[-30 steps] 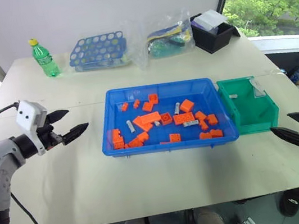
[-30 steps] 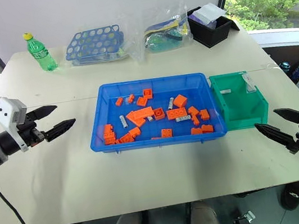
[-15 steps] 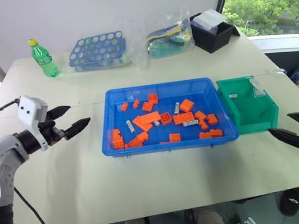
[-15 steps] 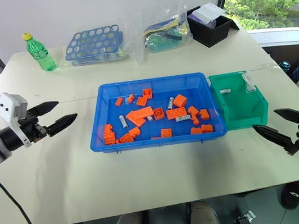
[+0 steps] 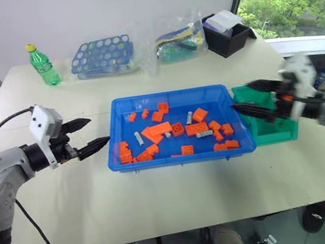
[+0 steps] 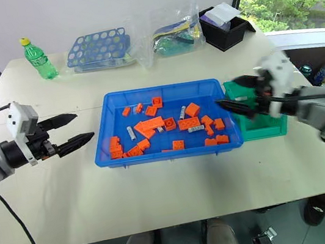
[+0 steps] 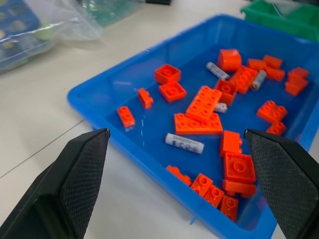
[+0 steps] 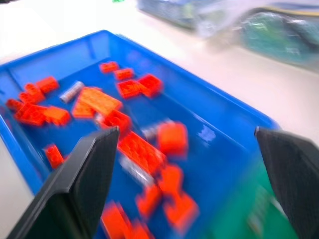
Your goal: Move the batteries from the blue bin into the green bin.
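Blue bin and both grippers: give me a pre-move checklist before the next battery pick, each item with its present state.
1. Batteries left among the orange bricks in the blue bin: ok.
2. Left gripper open and empty, beside the bin's left wall: ok.
3. Right gripper open and empty, at the bin's right end: ok.
4. Green bin against the blue bin, open top: ok.
5. A battery lying free of the bricks, near the left wall: ok.
6. How many batteries are already in the green bin: cannot tell.
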Tool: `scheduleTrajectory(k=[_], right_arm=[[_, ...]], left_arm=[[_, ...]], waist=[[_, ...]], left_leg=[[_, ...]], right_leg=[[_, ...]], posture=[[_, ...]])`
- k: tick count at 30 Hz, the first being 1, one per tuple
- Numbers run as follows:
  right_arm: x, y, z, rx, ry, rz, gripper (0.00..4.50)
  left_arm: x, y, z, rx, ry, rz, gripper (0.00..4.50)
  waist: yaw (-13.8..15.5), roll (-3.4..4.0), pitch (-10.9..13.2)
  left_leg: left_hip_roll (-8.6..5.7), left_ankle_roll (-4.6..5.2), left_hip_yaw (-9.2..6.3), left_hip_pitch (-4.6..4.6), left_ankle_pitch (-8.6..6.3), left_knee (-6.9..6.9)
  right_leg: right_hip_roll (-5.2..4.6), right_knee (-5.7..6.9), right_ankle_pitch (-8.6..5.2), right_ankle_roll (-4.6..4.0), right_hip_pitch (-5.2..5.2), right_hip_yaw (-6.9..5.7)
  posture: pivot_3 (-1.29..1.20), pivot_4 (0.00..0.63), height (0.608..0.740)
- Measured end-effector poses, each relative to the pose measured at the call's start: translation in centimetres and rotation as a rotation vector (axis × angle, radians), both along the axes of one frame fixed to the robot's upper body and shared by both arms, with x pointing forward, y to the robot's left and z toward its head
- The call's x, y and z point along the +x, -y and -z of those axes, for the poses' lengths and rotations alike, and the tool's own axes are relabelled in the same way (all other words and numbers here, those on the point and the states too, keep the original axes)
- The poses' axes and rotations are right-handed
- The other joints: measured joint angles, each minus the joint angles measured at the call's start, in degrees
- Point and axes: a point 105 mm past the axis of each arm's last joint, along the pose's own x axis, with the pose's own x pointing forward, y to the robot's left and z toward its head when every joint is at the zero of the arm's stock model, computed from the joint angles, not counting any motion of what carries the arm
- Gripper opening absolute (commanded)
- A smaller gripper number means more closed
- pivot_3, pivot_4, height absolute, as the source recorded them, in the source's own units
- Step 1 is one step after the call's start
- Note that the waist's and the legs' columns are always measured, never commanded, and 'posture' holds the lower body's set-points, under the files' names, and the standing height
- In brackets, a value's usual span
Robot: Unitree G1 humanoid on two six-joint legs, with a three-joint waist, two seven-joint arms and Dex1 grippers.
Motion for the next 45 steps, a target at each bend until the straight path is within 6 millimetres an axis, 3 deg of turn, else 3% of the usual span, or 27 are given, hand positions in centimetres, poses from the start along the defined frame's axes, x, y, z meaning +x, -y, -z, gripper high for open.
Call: scheduleTrajectory(k=[3, 4, 9, 15, 21, 29, 45], right_arm=[[1.7, -4.3, 1.0, 0.039, -0.053, -0.066, 4.48], [1.9, -6.8, 1.3, 0.047, -0.075, -0.120, 4.48], [0.8, -14.5, 3.7, 0.011, -0.158, -0.315, 4.48], [0.9, -19.3, 6.6, -0.044, -0.277, -0.370, 4.48], [2.5, -21.4, 8.1, -0.044, -0.385, -0.309, 4.48], [3.2, -22.8, 9.0, -0.041, -0.465, -0.295, 4.48], [3.2, -23.3, 9.9, -0.118, -0.434, -0.312, 4.48]], left_arm=[[-0.2, -0.2, 0.5, 0.025, -0.011, -0.003, 4.50], [-0.3, -0.4, 0.6, 0.036, -0.014, -0.004, 4.50], [-0.8, -0.7, 0.8, 0.057, -0.016, -0.006, 4.50], [-1.3, -1.0, 0.4, 0.066, 0.004, -0.026, 4.50], [-1.5, -1.0, 0.1, 0.058, 0.019, -0.040, 4.50], [-1.4, -1.1, 0.1, 0.055, 0.021, -0.055, 4.50], [-1.4, -1.0, 0.2, 0.036, 0.033, -0.051, 4.50]], waist=[[0.2, -0.26, -0.1], [0.2, -0.25, -0.1], [0.2, -0.27, -0.1], [0.1, -0.30, -0.1], [-0.3, -0.35, -0.1], [-1.6, -0.41, -0.2], [-1.9, -0.42, -0.2]], left_leg=[[-0.03, -0.02, 0.00, -0.06, 0.00, 0.04], [-0.01, -0.01, 0.00, -0.05, 0.00, 0.03], [0.03, -0.01, -0.09, -0.01, 0.01, 0.06], [0.03, -0.03, -0.07, -0.01, 0.02, 0.12], [0.02, -0.04, -0.07, 0.04, 0.03, 0.12], [0.01, -0.05, -0.21, 0.05, 0.03, 0.09], [0.01, -0.05, -0.27, 0.07, 0.03, 0.05]], right_leg=[[0.01, 0.46, 0.24, -0.36, -0.23, 0.09], [0.01, 0.61, 0.27, -0.39, -0.30, 0.09], [0.06, 0.86, 0.25, -0.36, -0.37, 0.08], [0.05, 0.89, 0.26, -0.39, -0.37, 0.09], [0.05, 1.37, 0.28, -0.39, -0.44, 0.12], [0.08, 1.43, 0.27, -0.39, -0.46, 0.12], [0.10, 1.46, 0.25, -0.36, -0.49, 0.12]], posture=[[0.00, 0.150, 0.723], [0.00, 0.150, 0.723], [0.00, 0.150, 0.723], [0.00, 0.150, 0.723], [0.00, 0.150, 0.723], [0.00, 0.150, 0.723], [0.00, 0.150, 0.723]])
